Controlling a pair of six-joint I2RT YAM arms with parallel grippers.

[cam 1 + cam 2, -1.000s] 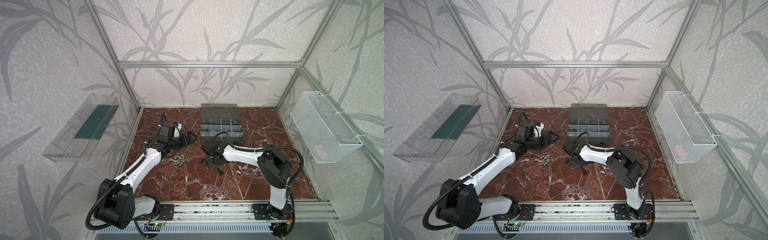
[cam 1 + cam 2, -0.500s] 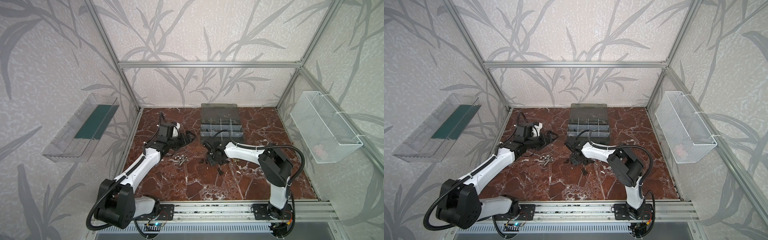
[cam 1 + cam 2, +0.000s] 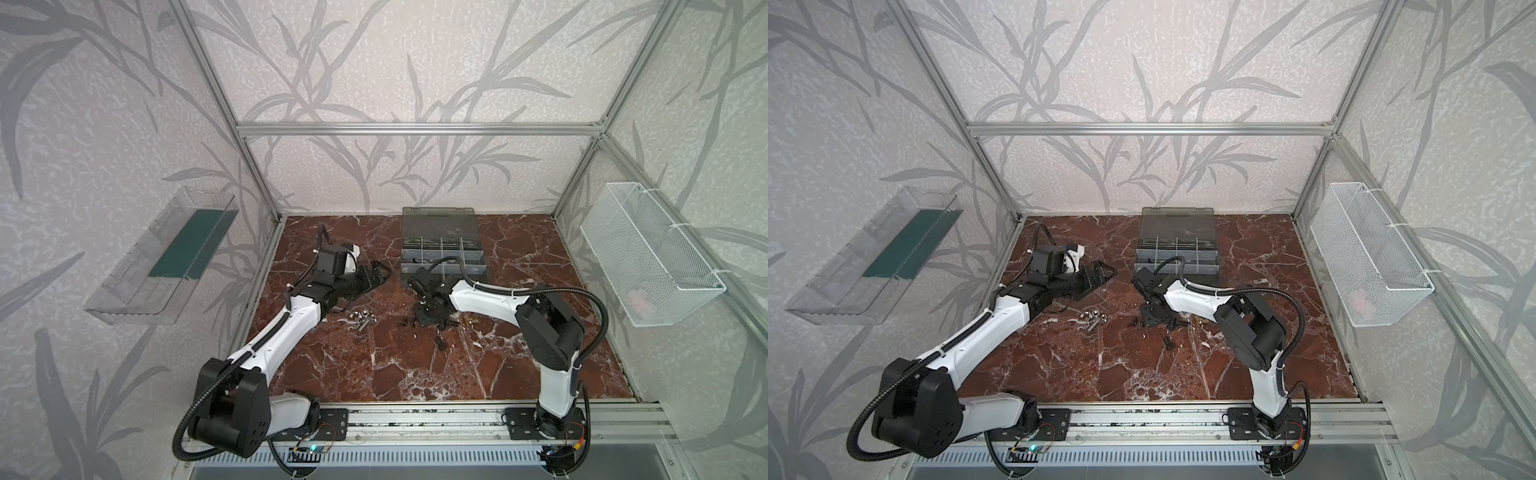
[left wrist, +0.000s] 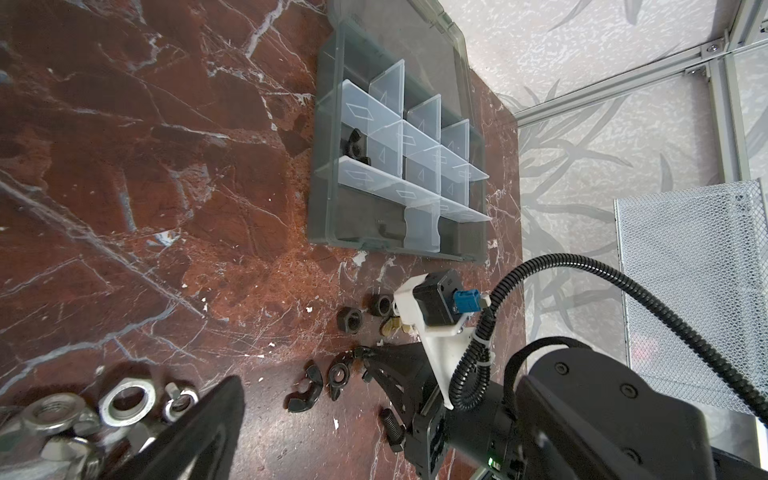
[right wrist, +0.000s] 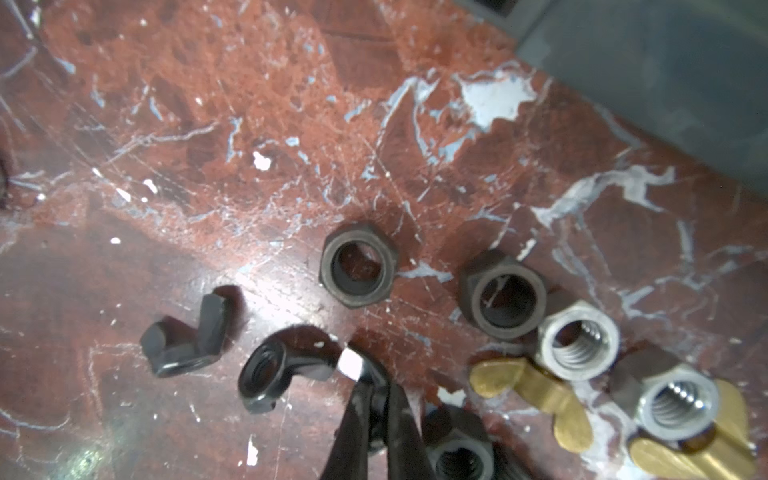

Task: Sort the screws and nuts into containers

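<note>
In the right wrist view my right gripper point(image 5: 372, 388) is shut on one wing of a black wing nut point(image 5: 270, 374) lying on the marble. Around it lie another black wing nut point(image 5: 187, 340), two black hex nuts point(image 5: 357, 270), silver nuts point(image 5: 577, 340) and a brass wing nut point(image 5: 536, 395). In both top views this gripper point(image 3: 430, 311) point(image 3: 1152, 318) points down just in front of the grey organiser case point(image 3: 442, 249) point(image 3: 1177, 249). My left gripper point(image 3: 376, 274) hovers open and empty beyond a pile of silver nuts point(image 3: 363, 320) point(image 4: 124, 403). A black screw point(image 4: 390, 428) lies beside the right gripper.
A black nut point(image 4: 353, 145) lies in one compartment of the case point(image 4: 328, 199), whose lid stands open. A white wire basket point(image 3: 648, 253) hangs on the right wall and a clear tray point(image 3: 162, 257) on the left wall. A metal rail point(image 3: 415, 419) borders the front.
The right gripper's jaws have drawn together on the wing nut and its wrist has shifted slightly toward the case. The left arm has hardly moved.
</note>
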